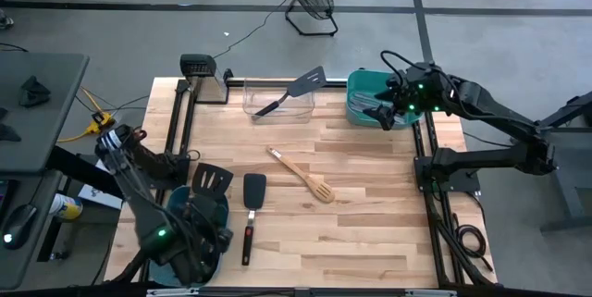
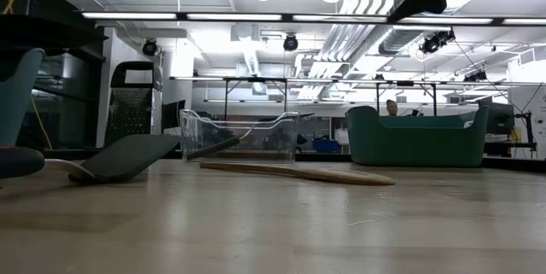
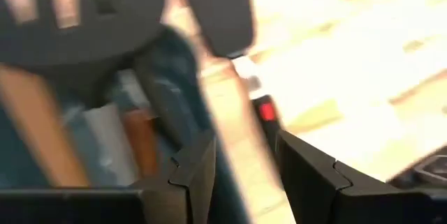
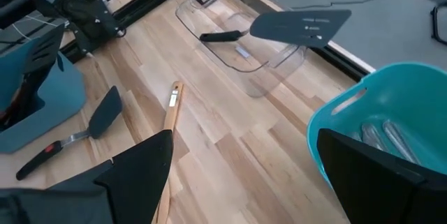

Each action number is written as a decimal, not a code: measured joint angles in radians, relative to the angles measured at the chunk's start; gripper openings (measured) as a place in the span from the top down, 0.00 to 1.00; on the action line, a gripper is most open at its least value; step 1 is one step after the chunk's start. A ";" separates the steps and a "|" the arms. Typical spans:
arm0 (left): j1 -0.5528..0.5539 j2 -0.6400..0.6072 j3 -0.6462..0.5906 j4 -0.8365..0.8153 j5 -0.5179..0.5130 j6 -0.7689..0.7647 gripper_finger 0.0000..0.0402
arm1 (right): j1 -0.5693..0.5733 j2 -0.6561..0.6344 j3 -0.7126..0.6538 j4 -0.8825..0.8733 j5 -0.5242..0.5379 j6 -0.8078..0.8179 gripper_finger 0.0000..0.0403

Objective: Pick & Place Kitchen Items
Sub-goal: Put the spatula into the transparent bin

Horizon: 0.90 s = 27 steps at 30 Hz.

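While a black turner [image 1: 252, 206] and wooden spatula [image 1: 302, 175] lie mid-bench, the right gripper [image 1: 387, 115], jaws wide, hovers over the green tub [image 1: 357, 82], and the left gripper [image 1: 199, 238], jaws narrowly parted and empty, is at the blue tub [image 1: 218, 206].

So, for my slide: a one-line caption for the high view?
Wooden slotted spatula lies mid-table, right gripper open above the teal tub.

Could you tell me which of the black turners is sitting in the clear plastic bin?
The slotted black turner: its handle rests inside the clear bin, head over the rim. Another turner lies flat on the table.
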 joint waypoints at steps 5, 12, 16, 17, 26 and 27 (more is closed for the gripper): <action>0.104 0.000 0.000 0.188 -0.002 0.202 0.63 | 0.000 0.000 0.000 -0.030 0.000 0.039 0.13; 0.254 0.001 0.000 0.350 0.077 0.425 0.63 | 0.000 0.000 0.000 -0.043 0.000 0.061 0.13; 0.339 0.016 0.000 0.408 0.116 0.439 0.63 | 0.000 0.000 0.000 -0.043 -0.005 0.062 0.13; 0.358 0.025 0.000 0.421 0.119 0.448 0.63 | 0.000 0.000 0.000 -0.043 -0.007 0.061 0.13; 0.505 0.158 -0.001 0.464 0.376 0.460 0.63 | 0.000 0.000 0.000 -0.056 -0.038 0.027 0.13; 0.516 0.180 0.000 0.468 0.408 0.456 0.63 | 0.000 0.000 0.000 -0.062 -0.044 0.023 0.13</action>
